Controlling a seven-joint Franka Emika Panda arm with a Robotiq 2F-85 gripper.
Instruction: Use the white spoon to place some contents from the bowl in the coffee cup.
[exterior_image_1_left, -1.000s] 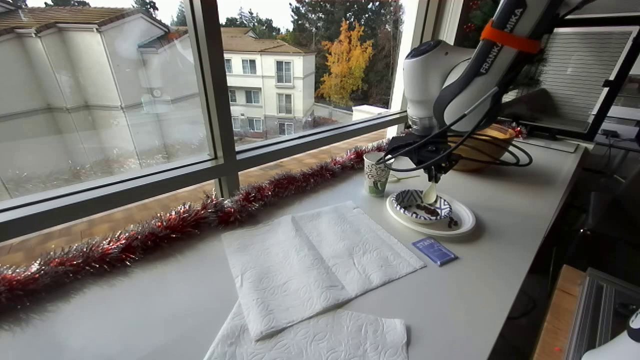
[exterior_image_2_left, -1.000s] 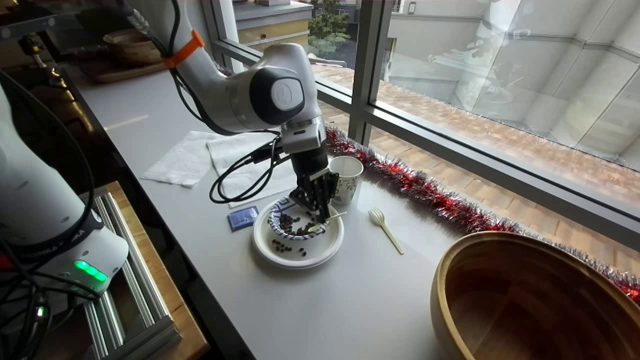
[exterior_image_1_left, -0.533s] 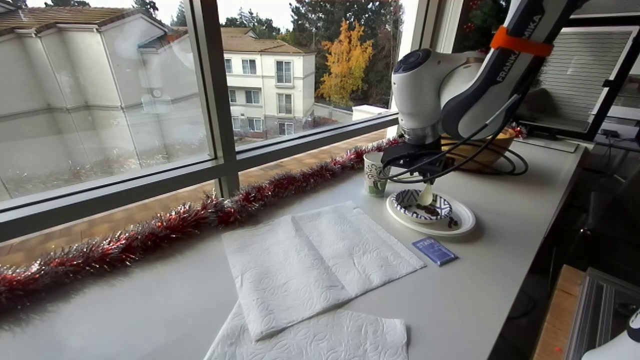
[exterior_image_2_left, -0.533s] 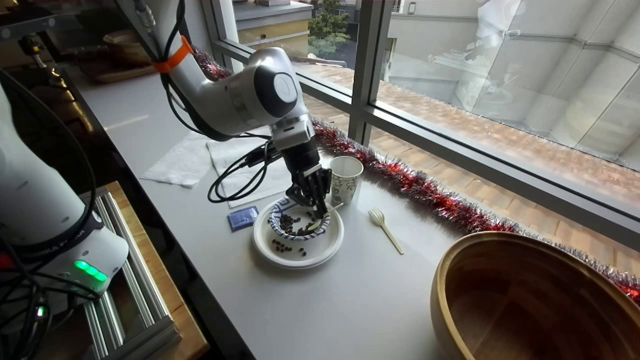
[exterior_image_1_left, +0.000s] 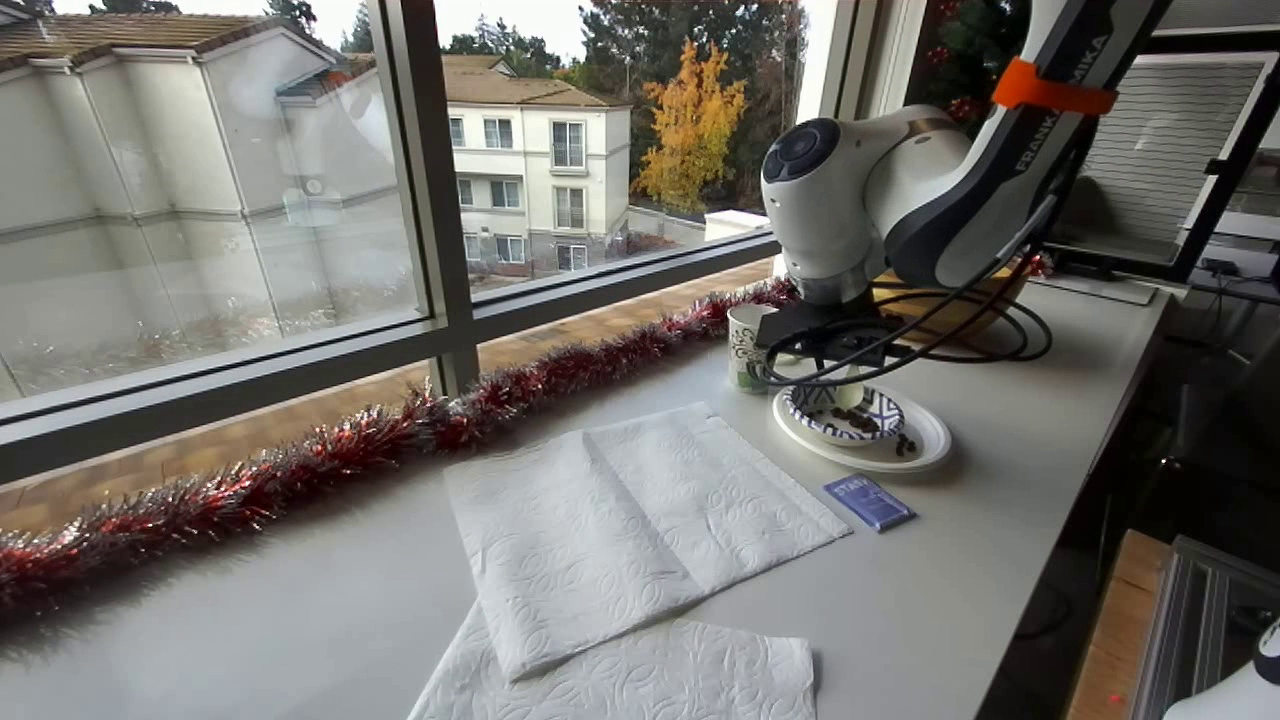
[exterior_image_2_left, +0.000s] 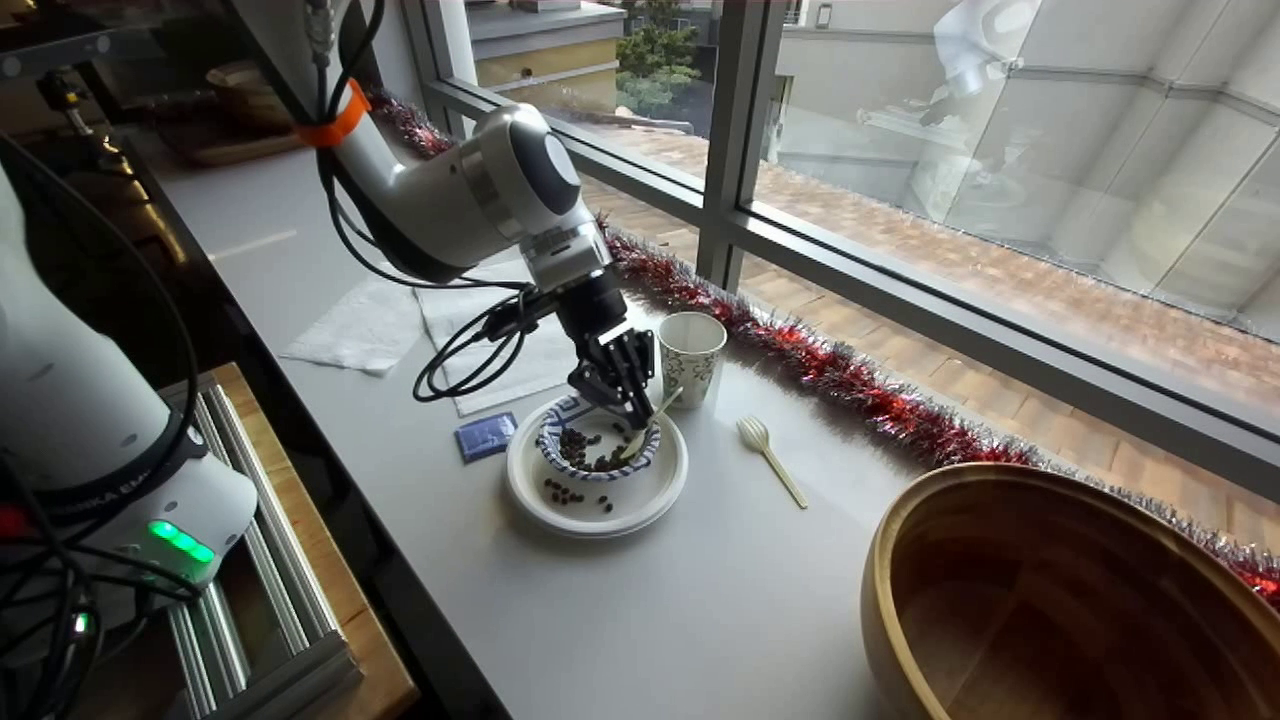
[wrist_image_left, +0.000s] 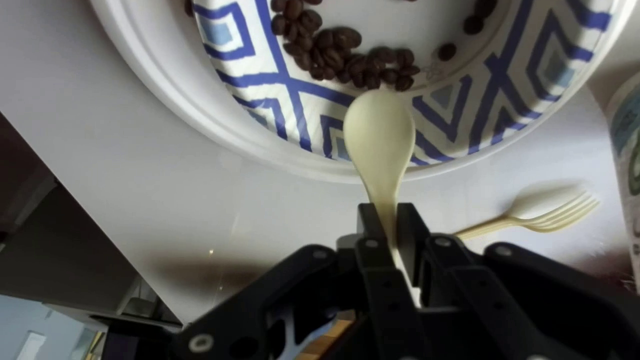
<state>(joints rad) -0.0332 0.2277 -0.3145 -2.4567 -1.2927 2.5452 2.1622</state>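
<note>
Down at the near right in an exterior view, a big wooden bowl (exterior_image_2_left: 1060, 600) looms on the table (exterior_image_2_left: 720, 600). Farther in and left, here's the white plate (exterior_image_2_left: 640, 503), a few loose coffee beans (exterior_image_2_left: 565, 493) on its near side, and sitting on it the blue-patterned bowl (wrist_image_left: 450, 120) with plenty more beans inside. And there's the action: the white spoon (wrist_image_left: 380, 130), tilted, head down at the right side of that bowl, right beside the beans; whether it touches them, I can't tell. The gripper (wrist_image_left: 386, 212) has it pinched by the handle, the tail end poking out to the right. Over on the right, apart from the plate, a pale fork (exterior_image_2_left: 770, 462) lies flat; on the left, just beside the plate, a blue packet (exterior_image_2_left: 487, 437). Just past the gripper, slightly right, the coffee cup (exterior_image_2_left: 690, 365) stands upright. Farther back on the left, white paper towels (exterior_image_2_left: 360, 320) lie spread out. Then it's red-and-silver tinsel (exterior_image_2_left: 820, 360) along the foot of the window frame (exterior_image_2_left: 738, 140), and beyond it, a pale building (exterior_image_2_left: 1050, 130).
</note>
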